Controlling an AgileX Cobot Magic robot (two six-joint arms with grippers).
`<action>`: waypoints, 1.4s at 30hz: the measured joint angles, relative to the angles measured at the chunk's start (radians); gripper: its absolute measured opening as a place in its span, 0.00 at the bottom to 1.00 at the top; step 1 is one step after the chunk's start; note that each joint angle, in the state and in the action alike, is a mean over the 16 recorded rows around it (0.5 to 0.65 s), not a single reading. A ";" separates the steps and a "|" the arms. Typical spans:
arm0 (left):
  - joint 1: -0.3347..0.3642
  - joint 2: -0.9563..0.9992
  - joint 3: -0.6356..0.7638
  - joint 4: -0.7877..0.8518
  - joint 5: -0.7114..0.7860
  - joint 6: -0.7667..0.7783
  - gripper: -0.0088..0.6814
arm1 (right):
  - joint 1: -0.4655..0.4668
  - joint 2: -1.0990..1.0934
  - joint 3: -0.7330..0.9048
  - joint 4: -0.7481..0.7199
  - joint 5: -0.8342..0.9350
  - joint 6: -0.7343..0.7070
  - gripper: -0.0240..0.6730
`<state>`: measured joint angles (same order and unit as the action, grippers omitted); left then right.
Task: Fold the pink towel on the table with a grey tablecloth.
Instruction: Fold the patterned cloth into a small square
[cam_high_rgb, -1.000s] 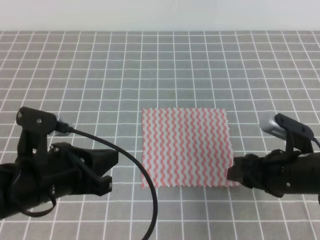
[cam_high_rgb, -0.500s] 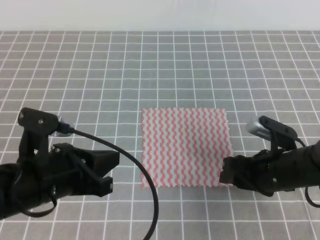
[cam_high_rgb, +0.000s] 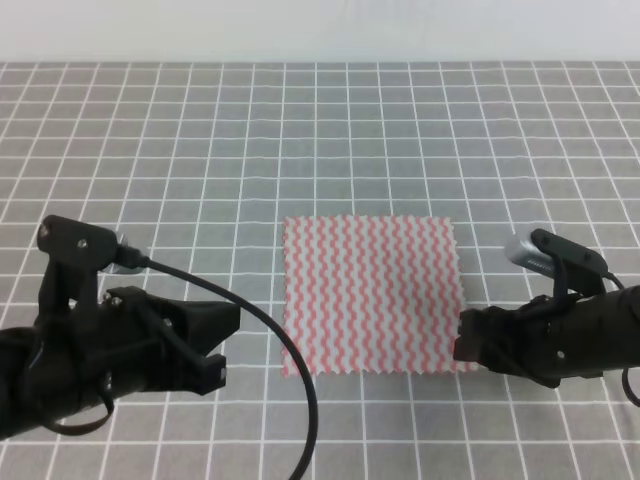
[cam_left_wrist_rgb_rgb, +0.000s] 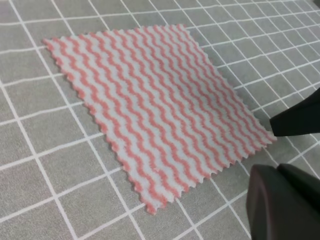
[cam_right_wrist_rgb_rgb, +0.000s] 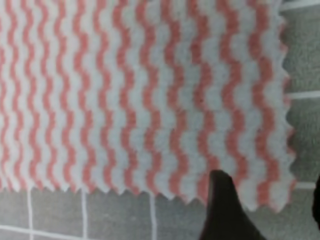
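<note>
pink towel (cam_high_rgb: 372, 295), one, lies flat; right end effector (cam_high_rgb: 468, 342) parted at its corner, left end effector (cam_high_rgb: 215, 345) parted.

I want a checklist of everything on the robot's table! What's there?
Surface: table covered by a grey cloth with white grid lines.
Job's things: pink towel lies flat and unfolded in the middle.
Clutter: nothing seen.
Grippers: left gripper sits off the towel's left side, jaws apart. Right gripper is at the towel's near right corner; one finger overlaps the towel's edge, whether it grips is unclear.
Cables: black cable loops from the left arm across the table.
Surroundings: pale wall behind the table.
</note>
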<state>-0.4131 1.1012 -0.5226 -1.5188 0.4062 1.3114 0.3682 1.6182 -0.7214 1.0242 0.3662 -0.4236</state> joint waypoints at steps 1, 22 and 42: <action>0.000 0.001 0.000 0.000 -0.001 0.001 0.01 | -0.002 0.004 -0.001 0.001 -0.002 0.000 0.53; 0.000 0.006 0.000 -0.001 0.001 0.005 0.01 | -0.008 0.091 -0.075 0.027 0.068 -0.002 0.49; 0.000 0.007 0.000 0.000 0.018 0.007 0.01 | -0.008 0.094 -0.080 -0.013 0.058 0.000 0.17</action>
<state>-0.4131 1.1086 -0.5226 -1.5192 0.4240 1.3181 0.3601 1.7120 -0.8015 1.0110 0.4247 -0.4235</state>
